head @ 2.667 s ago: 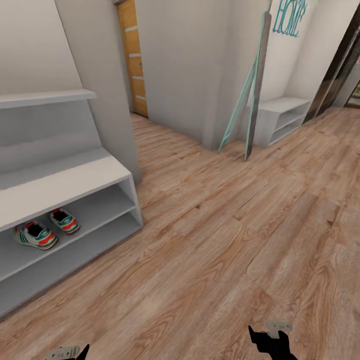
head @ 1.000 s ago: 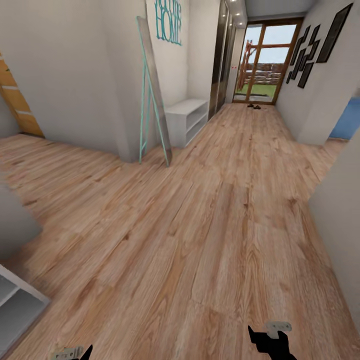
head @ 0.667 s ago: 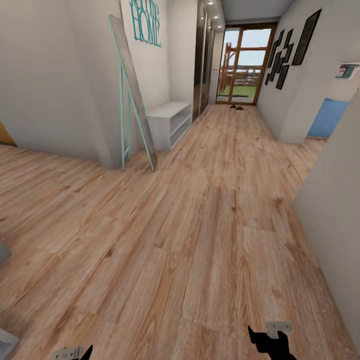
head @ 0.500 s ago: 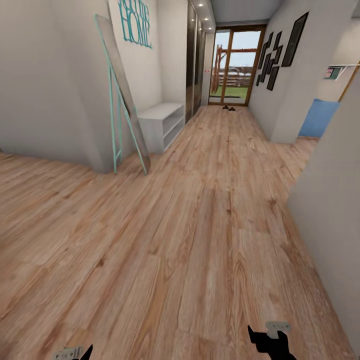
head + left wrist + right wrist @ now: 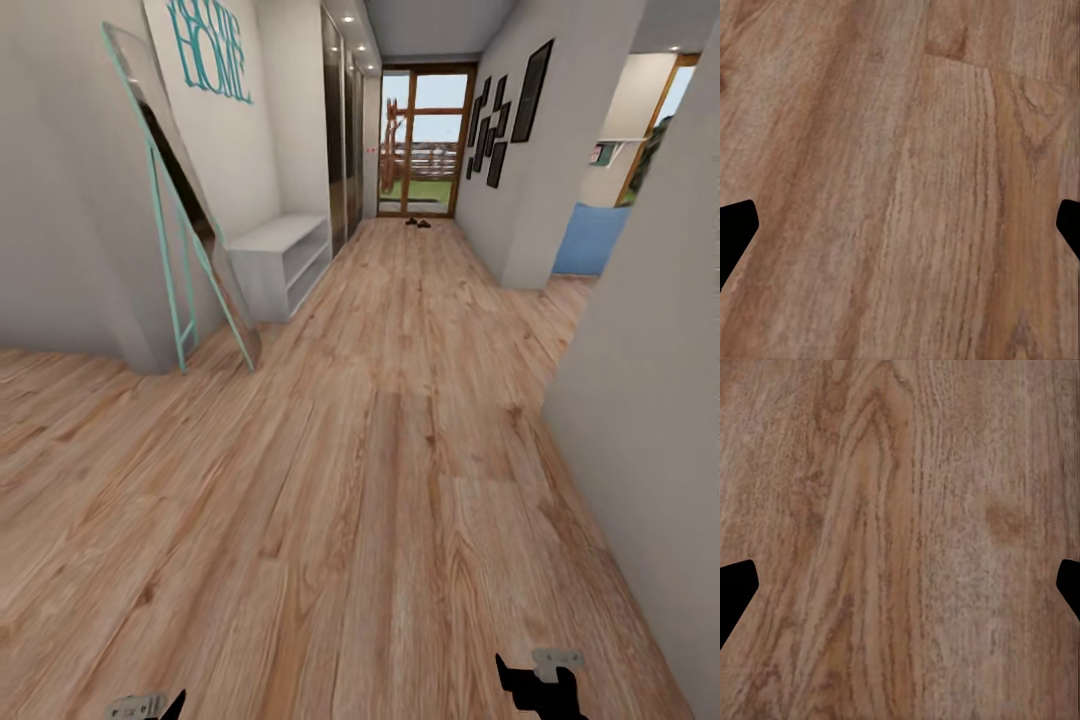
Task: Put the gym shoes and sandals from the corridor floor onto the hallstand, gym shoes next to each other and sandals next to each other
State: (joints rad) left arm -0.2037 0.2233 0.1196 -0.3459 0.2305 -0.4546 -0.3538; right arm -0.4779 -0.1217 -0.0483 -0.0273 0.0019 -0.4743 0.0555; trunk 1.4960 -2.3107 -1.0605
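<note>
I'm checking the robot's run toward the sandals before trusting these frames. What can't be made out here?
- The two sandals, head view: small dark specks on the corridor floor by the glass door; too small to tell pattern or straps.
- Left gripper and right gripper, head view: cut off by the bottom edge.
- Teal lettering: top cut off by the picture's edge.

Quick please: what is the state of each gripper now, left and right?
Left gripper: open, holding nothing, above the wood floor.
Right gripper: open, holding nothing, above the floor too.
</note>
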